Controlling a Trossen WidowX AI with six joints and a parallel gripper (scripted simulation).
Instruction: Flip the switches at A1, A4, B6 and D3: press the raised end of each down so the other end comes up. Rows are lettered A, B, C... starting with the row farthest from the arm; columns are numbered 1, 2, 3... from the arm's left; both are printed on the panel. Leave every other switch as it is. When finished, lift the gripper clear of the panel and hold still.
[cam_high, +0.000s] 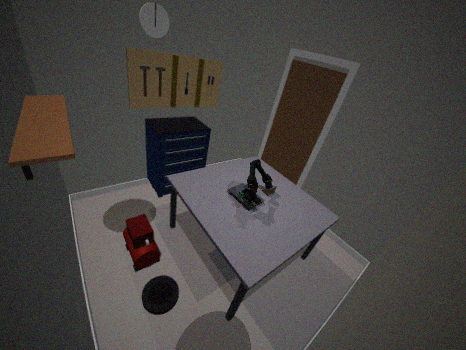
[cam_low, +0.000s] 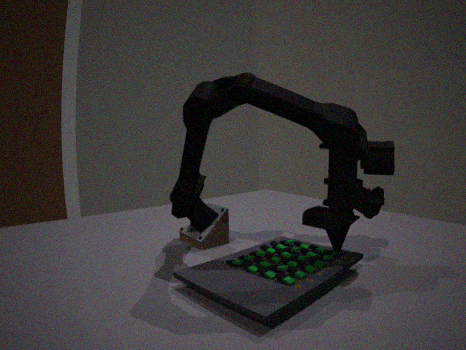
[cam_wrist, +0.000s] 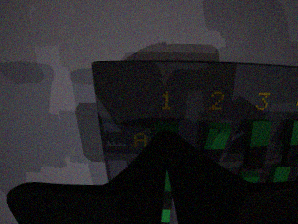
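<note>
To your left, an orange-brown shelf (cam_high: 42, 129) hung on the wall. Beyond the worktop (cam_high: 240, 240) (cam_low: 90, 285) you had a blue drawer cabinet (cam_high: 177, 155) under a tool board (cam_high: 191, 82), and a brown door (cam_high: 306, 115) stood far right.

I am in a workshop: hammers (cam_high: 145, 80) hang on a pegboard (cam_high: 192, 87) at upper left, above a blue drawer cabinet (cam_high: 176, 150).
</note>
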